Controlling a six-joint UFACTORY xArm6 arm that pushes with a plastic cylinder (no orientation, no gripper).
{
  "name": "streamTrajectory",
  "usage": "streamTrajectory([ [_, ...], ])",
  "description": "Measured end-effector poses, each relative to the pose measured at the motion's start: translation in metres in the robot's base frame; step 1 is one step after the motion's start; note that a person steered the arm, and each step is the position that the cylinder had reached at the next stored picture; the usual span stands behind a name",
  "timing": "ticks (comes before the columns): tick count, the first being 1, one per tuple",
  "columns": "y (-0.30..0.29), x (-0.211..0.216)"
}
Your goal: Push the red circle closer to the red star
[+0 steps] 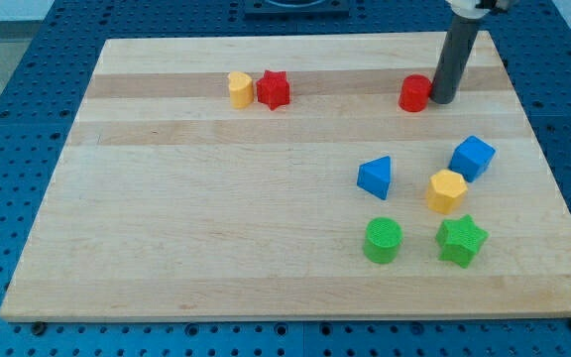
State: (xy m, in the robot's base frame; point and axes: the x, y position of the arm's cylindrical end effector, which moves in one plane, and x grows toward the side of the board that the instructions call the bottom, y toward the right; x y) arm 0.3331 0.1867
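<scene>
The red circle [414,94] lies near the view's top right of the wooden board [216,218]. The red star [274,89] lies to its left, at the view's top centre, touching a yellow block [240,89] on the star's left. My tip [441,101] is at the red circle's right side, touching it or almost touching it. The dark rod rises from there to the view's top edge.
A blue triangle [376,177], a blue cube [472,158], a yellow hexagon [446,191], a green circle [383,240] and a green star [461,240] are grouped at the view's lower right. The board's right edge is close to the tip.
</scene>
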Motion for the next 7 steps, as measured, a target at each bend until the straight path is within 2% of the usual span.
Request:
streamTrajectory([
  [4, -0.087, 0.0],
  [7, -0.13, -0.001],
])
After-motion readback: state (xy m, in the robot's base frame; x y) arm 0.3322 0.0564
